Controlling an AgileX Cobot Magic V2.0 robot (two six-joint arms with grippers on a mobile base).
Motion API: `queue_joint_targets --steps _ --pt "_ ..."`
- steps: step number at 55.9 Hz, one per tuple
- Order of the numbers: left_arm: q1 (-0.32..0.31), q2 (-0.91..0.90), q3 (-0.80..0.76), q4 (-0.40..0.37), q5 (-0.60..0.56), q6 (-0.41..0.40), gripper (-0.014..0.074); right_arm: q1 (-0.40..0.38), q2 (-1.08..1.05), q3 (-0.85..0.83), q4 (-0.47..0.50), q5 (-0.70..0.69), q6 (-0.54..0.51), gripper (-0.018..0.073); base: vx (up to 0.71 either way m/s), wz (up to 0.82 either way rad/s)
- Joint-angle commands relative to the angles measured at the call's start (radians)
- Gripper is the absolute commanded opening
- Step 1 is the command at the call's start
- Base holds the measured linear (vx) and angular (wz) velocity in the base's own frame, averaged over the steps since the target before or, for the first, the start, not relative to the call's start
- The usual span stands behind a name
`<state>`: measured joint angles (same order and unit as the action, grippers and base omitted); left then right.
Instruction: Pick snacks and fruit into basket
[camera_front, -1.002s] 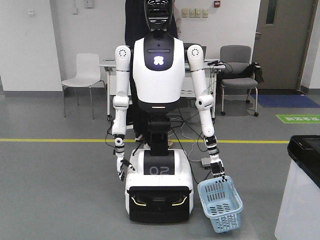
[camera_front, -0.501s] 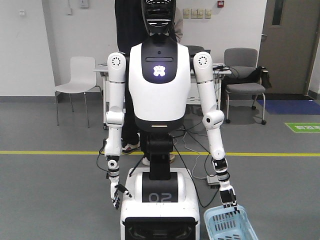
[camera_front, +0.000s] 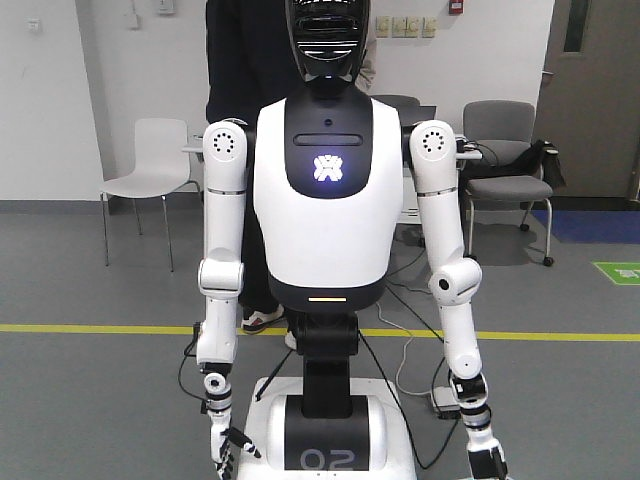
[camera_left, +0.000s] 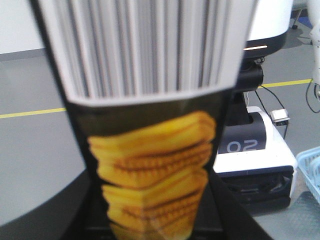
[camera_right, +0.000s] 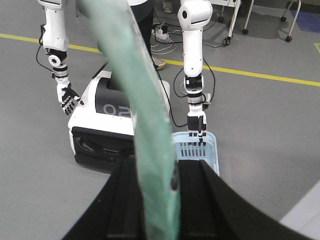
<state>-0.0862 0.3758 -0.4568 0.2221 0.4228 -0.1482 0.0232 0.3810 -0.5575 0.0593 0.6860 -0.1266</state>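
Black and glossy, printed with a stack of yellow ridged biscuits under a grey-and-white striped top, the black snack pouch (camera_left: 150, 165) stands upright in the left gripper (camera_left: 155, 222). The gripper's dark fingers (camera_left: 227, 210) press in on its lower edges from both sides, and the pouch fills most of the left wrist view. The right gripper (camera_right: 160, 172) is clamped in the same way on the teal snack pouch (camera_right: 132, 80), seen edge-on as a thin curved band rising between two black fingers (camera_right: 127, 185). Beyond both pouches, well apart from them, a pale blue slotted basket (camera_right: 197, 150) hangs low over the grey floor, gripped at its rim by a black-fingered hand (camera_right: 196, 125) of a white humanoid robot (camera_front: 320, 200) that faces the cameras. The humanoid's other hand (camera_right: 69, 100) hangs free beside its wheeled base (camera_right: 107, 117), fingers spread. The base is marked "02". A yellow line (camera_front: 100, 328) crosses the floor behind it. Farther back stand a white chair (camera_front: 145, 165) and a grey chair (camera_front: 505, 150), with cables (camera_front: 405, 345) trailing on the floor.
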Motion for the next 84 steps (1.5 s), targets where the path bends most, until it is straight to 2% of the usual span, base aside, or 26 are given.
queue_joint_targets --steps 1,40,84 --pt "0.000 0.009 -0.038 0.005 -0.096 -0.005 0.0127 0.002 0.007 -0.031 -0.003 -0.088 -0.004 -0.0009 0.37 0.02" --pt "0.000 0.009 -0.038 0.005 -0.096 -0.005 0.0127 0.002 0.007 -0.031 -0.003 -0.088 -0.004 -0.0009 0.28 0.02" --pt "0.000 0.009 -0.038 0.005 -0.096 -0.005 0.0127 0.002 0.007 -0.031 -0.003 -0.088 -0.004 -0.0009 0.09 0.00"
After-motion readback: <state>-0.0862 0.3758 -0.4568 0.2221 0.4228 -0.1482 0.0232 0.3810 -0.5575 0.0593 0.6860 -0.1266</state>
